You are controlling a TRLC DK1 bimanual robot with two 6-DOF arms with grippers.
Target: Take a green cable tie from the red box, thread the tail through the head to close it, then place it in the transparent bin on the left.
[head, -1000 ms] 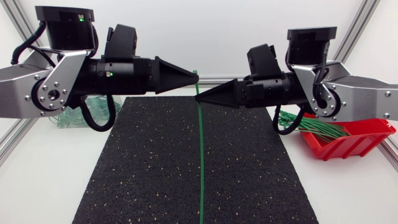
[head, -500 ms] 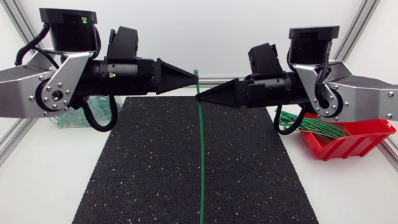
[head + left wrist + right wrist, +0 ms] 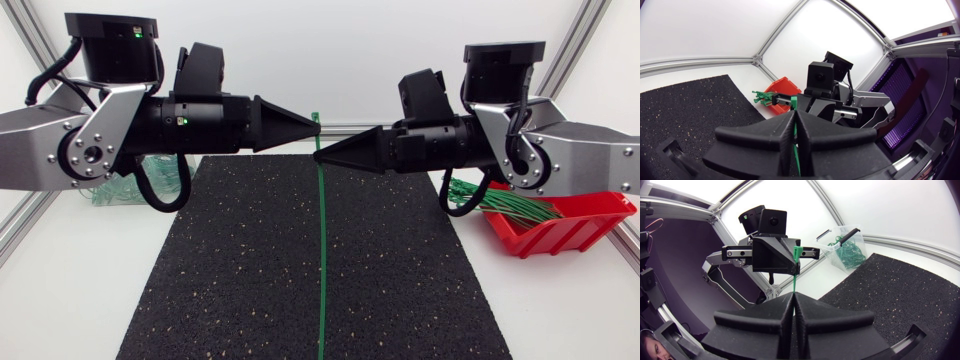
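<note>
left claw point(image 3: 311, 122) pinching tie point(image 3: 322, 250) at head | right claw point(image 3: 319, 157) clamping it just below | I'm judging it light, springy, slick; best gripped near tail tip

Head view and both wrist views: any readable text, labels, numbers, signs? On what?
None readable in any view.
Red plastic box: no label visible.
Transparent plastic bin: no label visible.
Black left tool and black right tool, both shut on the thin green cable tie: no markings visible.
Left arm's black housing: small green lights, no characters.
</note>
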